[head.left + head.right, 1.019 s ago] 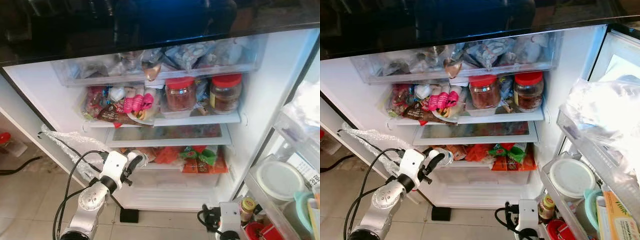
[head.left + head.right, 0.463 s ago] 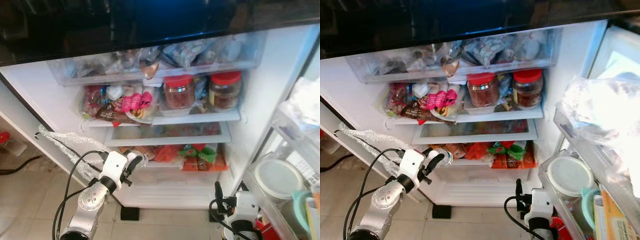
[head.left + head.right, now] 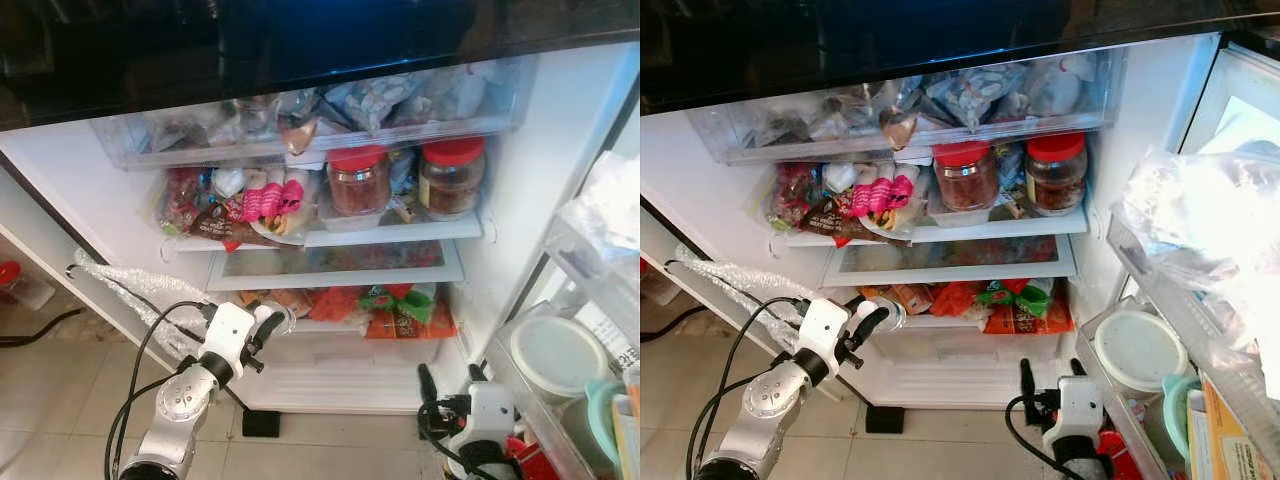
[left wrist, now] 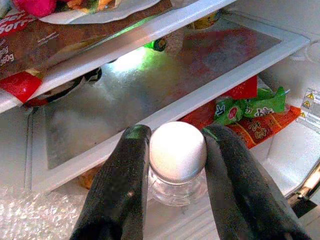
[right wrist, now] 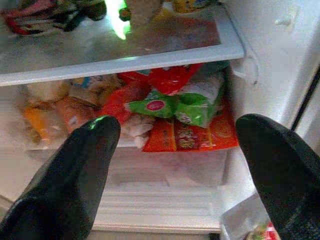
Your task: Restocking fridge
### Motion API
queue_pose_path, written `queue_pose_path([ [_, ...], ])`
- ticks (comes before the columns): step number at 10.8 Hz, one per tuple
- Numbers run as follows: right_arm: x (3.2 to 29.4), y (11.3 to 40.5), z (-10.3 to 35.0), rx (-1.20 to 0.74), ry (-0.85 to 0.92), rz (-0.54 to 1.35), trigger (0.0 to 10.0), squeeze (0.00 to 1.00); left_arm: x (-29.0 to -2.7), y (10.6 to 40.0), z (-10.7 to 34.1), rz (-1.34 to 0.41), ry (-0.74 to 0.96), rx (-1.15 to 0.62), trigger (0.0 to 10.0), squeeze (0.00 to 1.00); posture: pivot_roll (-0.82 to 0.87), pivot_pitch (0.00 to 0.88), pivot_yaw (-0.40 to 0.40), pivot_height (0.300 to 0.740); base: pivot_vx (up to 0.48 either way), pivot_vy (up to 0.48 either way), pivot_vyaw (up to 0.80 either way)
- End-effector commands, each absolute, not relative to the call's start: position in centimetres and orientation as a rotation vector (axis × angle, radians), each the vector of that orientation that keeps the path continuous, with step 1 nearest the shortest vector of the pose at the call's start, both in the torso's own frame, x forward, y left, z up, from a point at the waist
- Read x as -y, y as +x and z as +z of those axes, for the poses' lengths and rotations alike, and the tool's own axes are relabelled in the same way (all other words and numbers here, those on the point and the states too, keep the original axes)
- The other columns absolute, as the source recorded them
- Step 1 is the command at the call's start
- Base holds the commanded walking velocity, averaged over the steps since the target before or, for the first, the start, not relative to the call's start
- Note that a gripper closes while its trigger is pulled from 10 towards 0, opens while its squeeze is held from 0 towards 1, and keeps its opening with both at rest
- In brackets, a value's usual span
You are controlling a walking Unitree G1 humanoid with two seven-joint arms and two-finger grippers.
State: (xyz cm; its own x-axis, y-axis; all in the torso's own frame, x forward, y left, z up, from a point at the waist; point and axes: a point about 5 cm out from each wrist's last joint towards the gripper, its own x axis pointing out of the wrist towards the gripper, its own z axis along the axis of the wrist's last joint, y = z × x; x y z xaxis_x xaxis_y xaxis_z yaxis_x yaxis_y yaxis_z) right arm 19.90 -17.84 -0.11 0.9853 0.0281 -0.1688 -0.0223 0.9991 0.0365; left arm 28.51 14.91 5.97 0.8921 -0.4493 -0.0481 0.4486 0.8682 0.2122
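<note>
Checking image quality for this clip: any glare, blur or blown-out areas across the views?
Right eye view: door-shelf bags blown out white. Left wrist view: green glare on the glass shelf, jar sharp. Right wrist view: soft and blurred, with fingers dark.

Small clear glass jar (image 4: 177,160) with white screw cap, upright, pinched at cap between two black fingers of left gripper (image 4: 175,165). Hung low in front of open fridge (image 3: 560,150), just short of glass shelf (image 3: 335,266) with a few items at its back, beside crowded lower shelf of red and green packets. Contents could not be made out.
</note>
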Motion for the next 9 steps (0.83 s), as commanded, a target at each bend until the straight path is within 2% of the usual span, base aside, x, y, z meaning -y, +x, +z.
queue_pose_path([
  [1, 17.5, 21.5, 3.2, 0.003, 0.038, 0.055, 10.0, 0.00, -15.7, 28.5, 6.2, -0.460, 0.244, 0.003, 10.0, 0.00, -0.17, 0.065, 0.145, 0.740, 0.000, 0.000, 0.00],
  [7, 17.6, 21.3, 3.7, -0.023, 0.058, 0.070, 10.0, 0.00, -15.7, 28.5, 6.2, -0.461, 0.244, 0.003, 10.0, 0.00, -0.17, 0.065, 0.145, 0.740, 0.000, 0.000, 0.00],
  [8, 18.7, 18.1, -2.5, -0.337, 0.017, 0.016, 10.0, 0.00, -15.5, 28.6, 6.2, -0.464, 0.247, 0.001, 10.0, 0.00, -0.17, 0.061, 0.144, 0.740, 0.000, 0.000, 0.00],
  [9, 18.6, 17.8, -2.8, -0.359, 0.018, 0.017, 10.0, 0.00, -15.5, 28.6, 6.1, -0.464, 0.246, -0.001, 10.0, 0.00, -0.18, 0.063, 0.146, 0.740, 0.000, 0.000, 0.00],
])
